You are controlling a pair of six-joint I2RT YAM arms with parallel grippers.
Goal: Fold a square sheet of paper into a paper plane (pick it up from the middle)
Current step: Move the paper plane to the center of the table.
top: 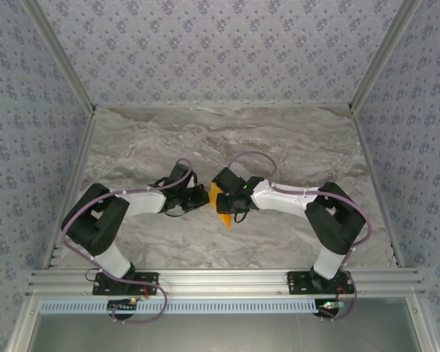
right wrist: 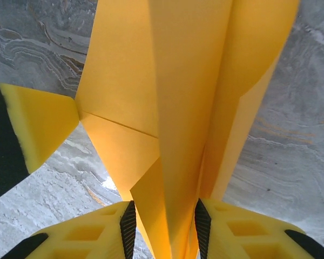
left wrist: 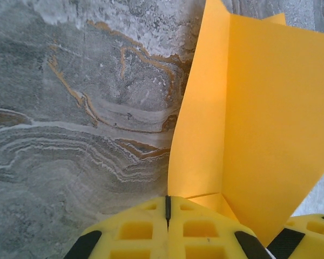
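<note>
The orange paper plane [top: 221, 213] is held above the table's middle between both arms, its pointed tip towards the near edge. My left gripper [top: 204, 196] is shut; in the left wrist view its jaws [left wrist: 167, 208] meet on the lower edge of a folded flap of the plane [left wrist: 259, 118]. My right gripper [top: 232, 201] straddles the creased body. In the right wrist view its jaws [right wrist: 164, 224] stand a narrow gap apart and the folded layers of the plane [right wrist: 178, 108] stand loose in that gap. One of the left gripper's yellow fingers [right wrist: 40, 124] touches the wing's corner.
The grey marble table [top: 293, 139] stretches bare behind and beside the arms. An aluminium rail [top: 220, 282] carries both arm bases at the near edge. Patterned walls and slanted metal posts [top: 374, 66] close in the back and sides.
</note>
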